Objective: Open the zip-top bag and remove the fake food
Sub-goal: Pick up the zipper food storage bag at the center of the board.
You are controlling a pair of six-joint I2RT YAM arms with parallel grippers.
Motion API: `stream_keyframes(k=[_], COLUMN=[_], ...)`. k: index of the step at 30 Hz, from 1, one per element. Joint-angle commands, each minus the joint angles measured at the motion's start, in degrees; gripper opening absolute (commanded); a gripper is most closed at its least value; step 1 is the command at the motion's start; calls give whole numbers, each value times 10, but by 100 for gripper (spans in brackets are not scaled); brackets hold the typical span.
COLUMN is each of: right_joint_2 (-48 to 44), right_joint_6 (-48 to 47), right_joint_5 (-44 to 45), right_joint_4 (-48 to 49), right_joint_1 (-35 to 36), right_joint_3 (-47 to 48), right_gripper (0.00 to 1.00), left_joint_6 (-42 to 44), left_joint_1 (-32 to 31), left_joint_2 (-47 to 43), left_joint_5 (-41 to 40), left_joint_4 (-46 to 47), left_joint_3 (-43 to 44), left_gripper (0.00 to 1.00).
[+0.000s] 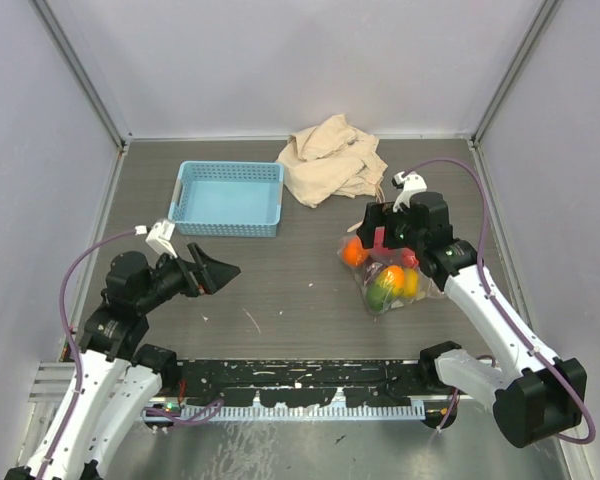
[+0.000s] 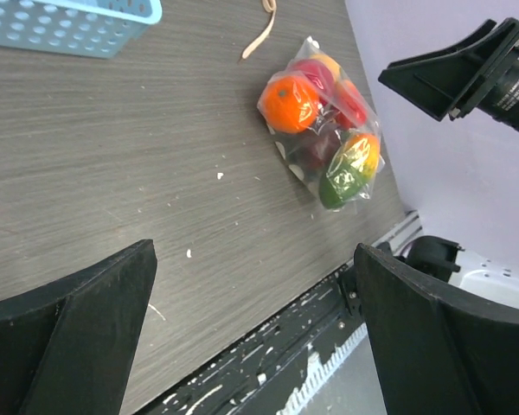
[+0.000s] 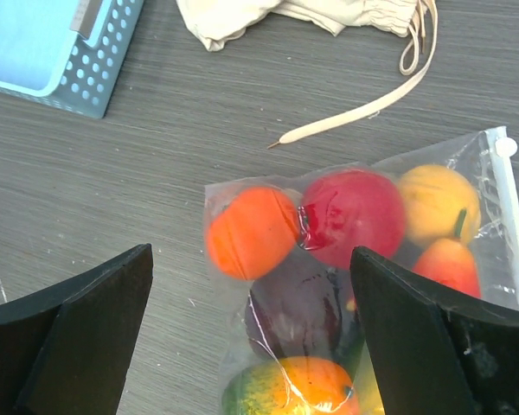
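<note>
Top external view showed the bag (image 1: 385,285) lying flat on the table (image 1: 280,290), right of centre, with the food (image 1: 355,252) packed inside it. The right jaws hung directly over the bag's far end, spread wide and pinching nothing. Contact with the plastic could not be confirmed. The left jaws hovered over the near left of the table, well apart from the bag, also spread wide and empty, and pointed toward the right. A basket (image 1: 185,190) stood far left. A cloth sack (image 1: 332,160) lay at far centre, its drawstring (image 3: 355,117) trailing just beside the bag.

Right wrist view showed the zip strip (image 3: 517,233) along the bag's right edge, with the slider (image 3: 504,145) at the far end. The strip appeared closed, so the task was judged not yet begun.

The placement suggested a two-point approach. The right jaws stood over the bag to take the first hold, while the left jaws, facing the bag, were held clear for a second grip. The thin, slippery film would likely shift unless pinned before the zip is pulled.
</note>
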Motion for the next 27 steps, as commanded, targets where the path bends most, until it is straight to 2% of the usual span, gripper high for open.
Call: stream_keyframes(k=[1, 6, 10, 18, 22, 27], right_joint_2=[-11, -1, -5, -2, 31, 81], right_joint_6=[6, 18, 26, 47, 62, 72], right_joint_5=[-50, -83, -94, -35, -41, -61], right_joint_4=[58, 69, 75, 78, 88, 96], right_joint_1=[-15, -43, -59, -80, -88, -88], right_joint_3=[-4, -13, -18, -34, -48, -65], right_gripper=[100, 100, 100, 100, 99, 92], left_joint_6=[-93, -162, -180, -182, -171, -160], left_joint_1=[-3, -4, -5, -8, -14, -19], left_joint_2=[-22, -26, -15, 86, 135, 153], left_joint_5=[38, 44, 43, 61, 79, 87], left_joint_4=[95, 167, 218, 368, 388, 389], left_joint_3=[-31, -66, -81, -92, -81, -82], left_gripper=[98, 98, 98, 98, 98, 98])
